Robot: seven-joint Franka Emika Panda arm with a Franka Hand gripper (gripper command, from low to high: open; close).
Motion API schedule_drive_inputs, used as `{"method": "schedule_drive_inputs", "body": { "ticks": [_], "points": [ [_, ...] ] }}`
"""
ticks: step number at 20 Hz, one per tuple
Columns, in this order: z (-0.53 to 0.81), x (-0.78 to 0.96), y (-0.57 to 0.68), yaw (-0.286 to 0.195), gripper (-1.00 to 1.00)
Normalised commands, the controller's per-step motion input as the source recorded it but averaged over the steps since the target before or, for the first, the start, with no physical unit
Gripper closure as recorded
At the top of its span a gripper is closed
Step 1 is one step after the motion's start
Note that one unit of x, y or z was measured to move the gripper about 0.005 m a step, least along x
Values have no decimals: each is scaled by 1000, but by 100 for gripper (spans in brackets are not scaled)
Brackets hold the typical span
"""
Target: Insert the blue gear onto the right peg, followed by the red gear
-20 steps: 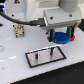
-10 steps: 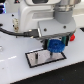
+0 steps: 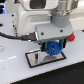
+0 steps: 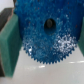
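A: Gripper (image 3: pixel 53 44) low over the plate (image 3: pixel 35 58), clamped on the blue gear (image 3: pixel 53 48), green pads pressed to the disc from both sides.

B: Gear upright or flat?

A: Held roughly flat in the exterior view, slightly tilted, lowest teeth just above or touching the grey surface; cannot tell which. In the wrist view, blue gear (image 4: pixel 47 32) filling most of the picture, centre hole dark near the top, teeth sharp along the lower rim.

B: And the pads?

A: One green pad (image 4: pixel 11 47) broad and plain at one flank of the disc, the other a thin sliver at the opposite flank. White table (image 4: pixel 45 72) beneath.

B: Peg?

A: One dark and upright on the left part of the plate in the exterior view; the other hidden under the gear. Plate a grey rectangle with a black rim, its end toward the exterior view's left holding the visible peg, the other end under the gear.

B: Red gear?

A: Small red patch (image 3: pixel 73 36) at the exterior view's right, partly behind the arm, well apart from the plate; too blurred for more.
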Motion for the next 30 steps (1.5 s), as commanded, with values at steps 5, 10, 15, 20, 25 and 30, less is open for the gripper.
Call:
{"method": "schedule_drive_inputs", "body": {
  "ticks": [5,10,15,20,25,30],
  "points": [
    [108,73,40,0,100],
    [237,44,5,0,100],
    [209,40,4,0,100],
    [140,178,-36,0,100],
    [-54,237,-27,0,100],
    [-92,154,-13,0,100]
  ]
}}
